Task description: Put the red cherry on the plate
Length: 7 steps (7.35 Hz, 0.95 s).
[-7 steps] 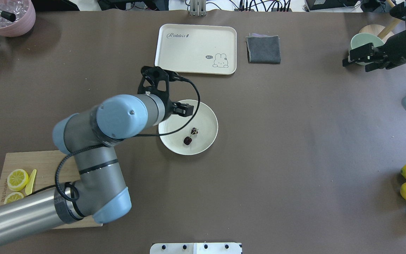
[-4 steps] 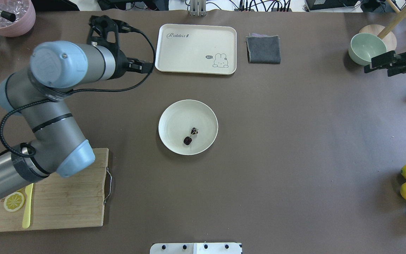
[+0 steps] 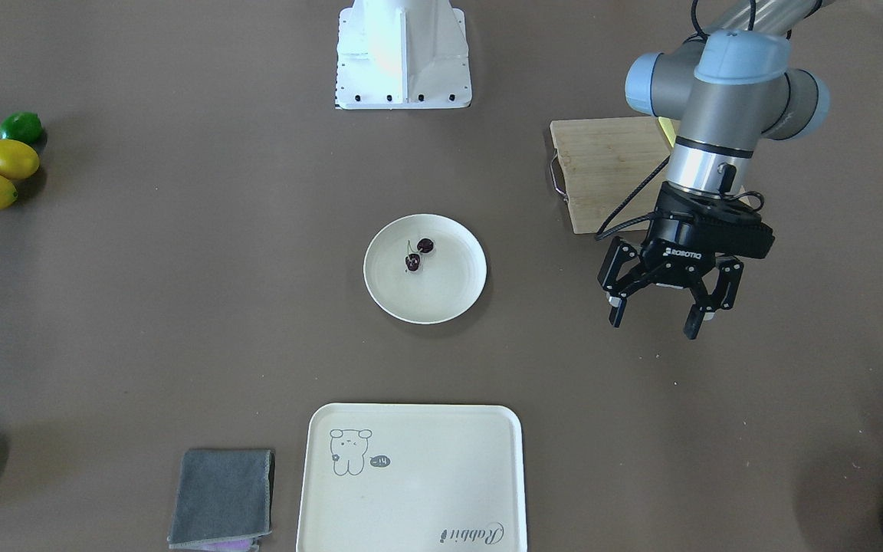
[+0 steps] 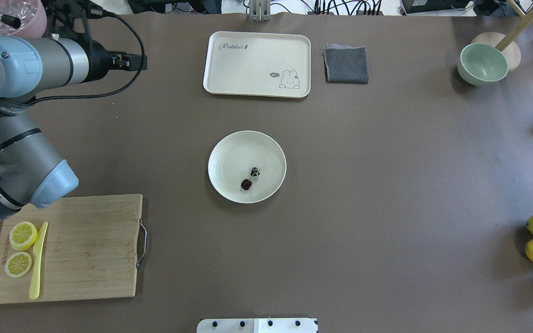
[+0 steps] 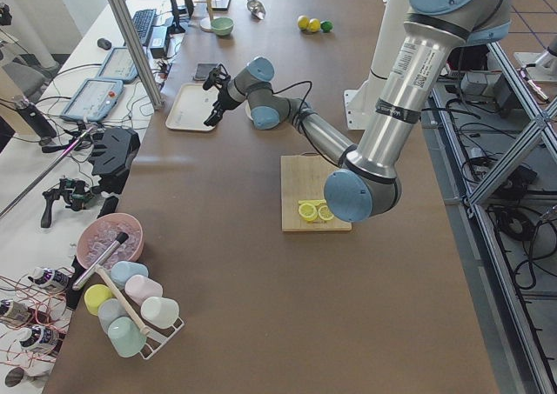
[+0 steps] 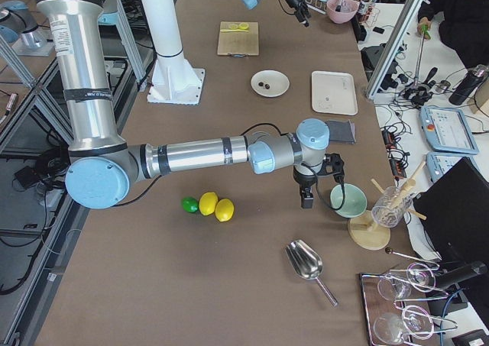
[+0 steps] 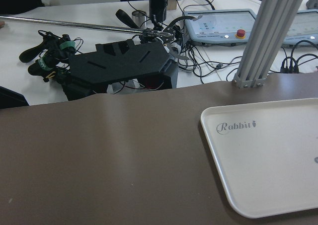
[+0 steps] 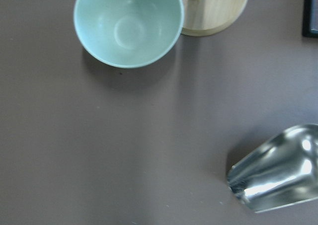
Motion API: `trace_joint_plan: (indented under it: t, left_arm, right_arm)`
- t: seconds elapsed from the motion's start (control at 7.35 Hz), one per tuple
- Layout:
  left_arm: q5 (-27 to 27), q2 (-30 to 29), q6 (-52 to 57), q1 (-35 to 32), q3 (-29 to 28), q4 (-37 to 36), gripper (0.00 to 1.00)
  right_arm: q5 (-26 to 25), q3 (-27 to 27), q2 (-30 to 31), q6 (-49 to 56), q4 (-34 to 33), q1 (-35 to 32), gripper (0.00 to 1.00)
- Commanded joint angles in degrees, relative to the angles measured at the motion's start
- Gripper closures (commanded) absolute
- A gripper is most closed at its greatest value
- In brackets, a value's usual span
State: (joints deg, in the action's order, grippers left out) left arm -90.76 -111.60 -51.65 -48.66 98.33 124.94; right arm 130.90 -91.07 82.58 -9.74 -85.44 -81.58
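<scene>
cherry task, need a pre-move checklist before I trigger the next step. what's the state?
1. Cherry on the plate: ok, the pair lies inside the rim, near the middle.
2. Left gripper empty: ok, open with nothing between the fingers.
3. Left gripper clear of the plate: ok, it hangs off to the side over bare table.
4. Plate apart from the tray: ok, a clear gap of table between them.
5. Right gripper state: ok, open and empty, next to the green bowl.
</scene>
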Motion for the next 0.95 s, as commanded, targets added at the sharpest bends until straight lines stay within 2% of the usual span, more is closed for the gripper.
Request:
trace_joint_plan:
  t: [0.0,0.27,0.41,0.54,0.82]
  left_arm:
    - [-3.0,3.9,0.6,-3.3,-0.2,-0.6,0.02]
    - [-21.4,7.8,8.4,-14.3,0.1,-2.7,0.02]
    - [-29.7,12.1,12.5,-19.4,0.6,-6.2,0.02]
    - [-35.0,14.8,17.3,-24.3,1.2,-9.2,0.02]
    - [-41.4,19.3,40.4,-35.7,1.3,-21.5,0.02]
  right_arm:
    - [-2.0,-0.2,2.7,11.9,-6.0,-5.8,0.00]
    - [-1.1,-0.6,5.1,12.6,-5.6,-7.8,0.00]
    - [-0.8,-0.9,5.1,11.9,-5.5,-7.7,0.00]
    - [0.0,-1.0,5.0,11.7,-5.4,-7.7,0.00]
    - [-0.5,-0.9,5.0,11.3,-5.3,-7.7,0.00]
